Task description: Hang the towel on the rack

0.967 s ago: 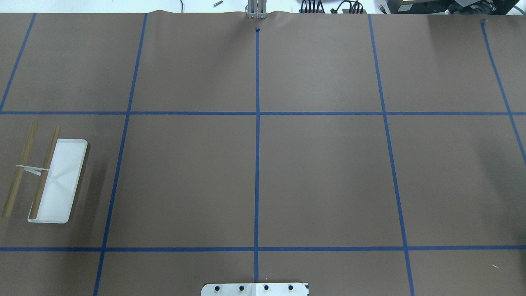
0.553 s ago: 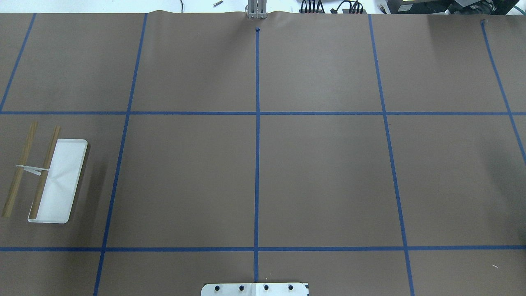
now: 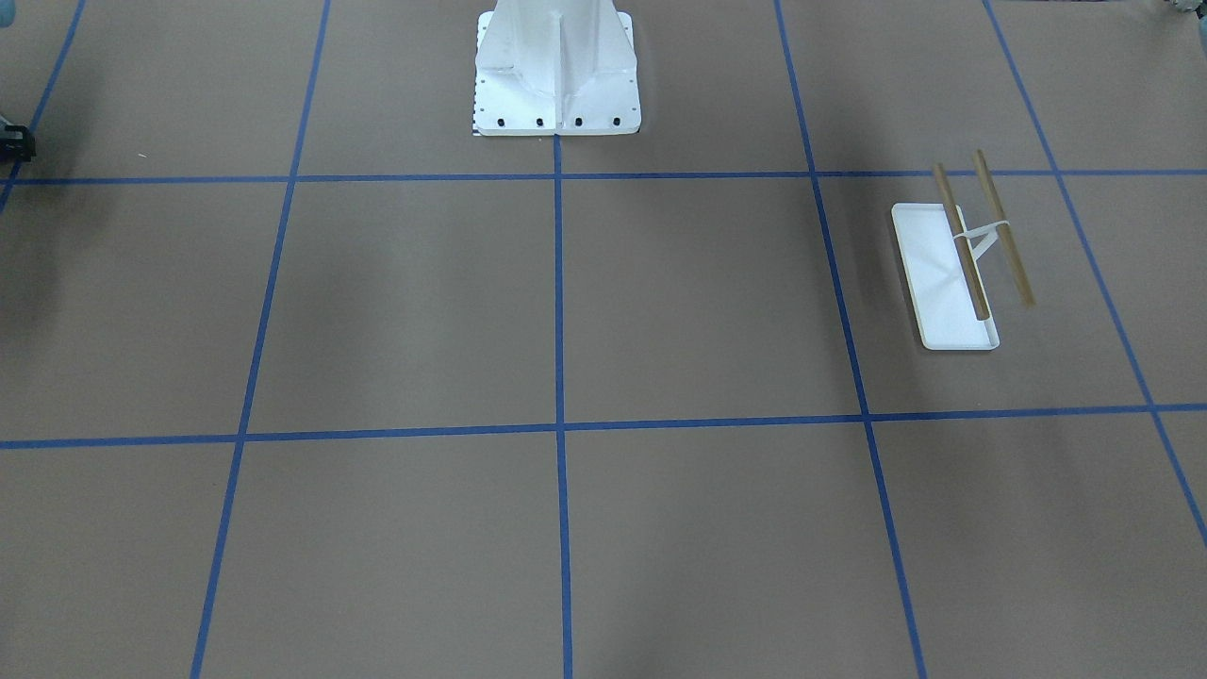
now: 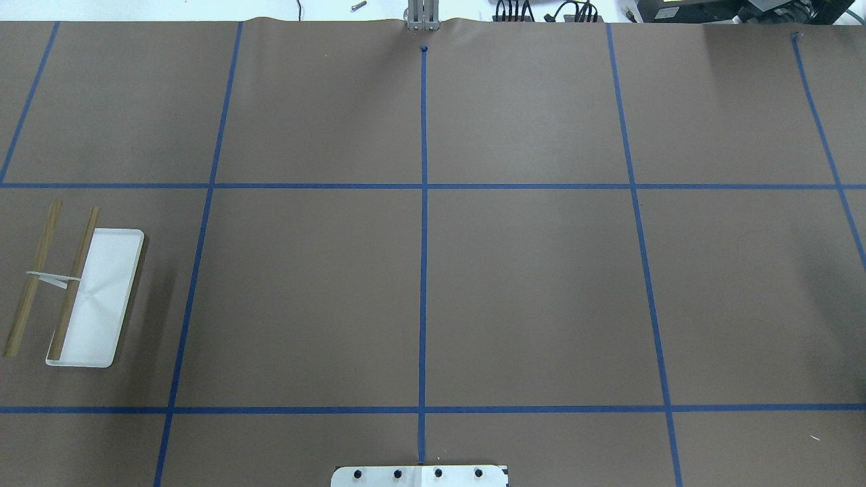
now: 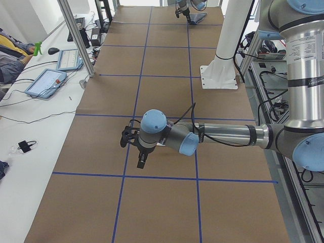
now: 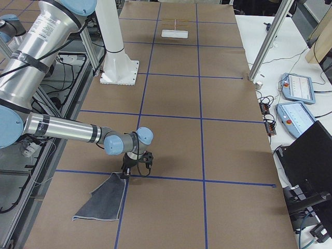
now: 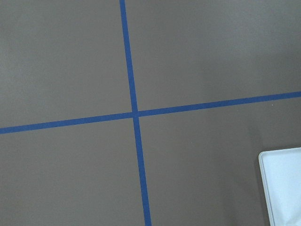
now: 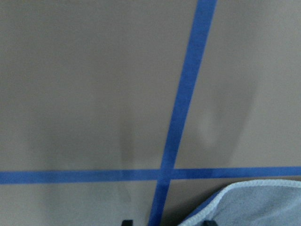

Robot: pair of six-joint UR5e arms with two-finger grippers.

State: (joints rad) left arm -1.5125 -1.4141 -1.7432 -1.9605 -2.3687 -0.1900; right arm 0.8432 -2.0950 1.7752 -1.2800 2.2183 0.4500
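The rack (image 4: 101,304) stands at the table's left side, with a white tray base and two brown rods (image 4: 73,284). It also shows in the front view (image 3: 943,273) and far off in the right view (image 6: 176,32); its tray corner shows in the left wrist view (image 7: 284,188). The towel (image 6: 101,205) lies dark grey side up at the table's right end, with one corner by my right gripper (image 6: 136,174). In the right wrist view its stitched corner (image 8: 254,205) lies just beside the gripper (image 8: 167,222), whose fingertips stand apart. My left gripper (image 5: 141,163) points down near the rack; I cannot tell whether it is open.
The white bolted pedestal (image 3: 556,75) stands at the robot's edge of the table. Blue tape lines (image 4: 423,237) grid the brown table. Tablets (image 6: 298,85) and cables lie beside the table, and an aluminium post (image 6: 270,36) stands at its edge.
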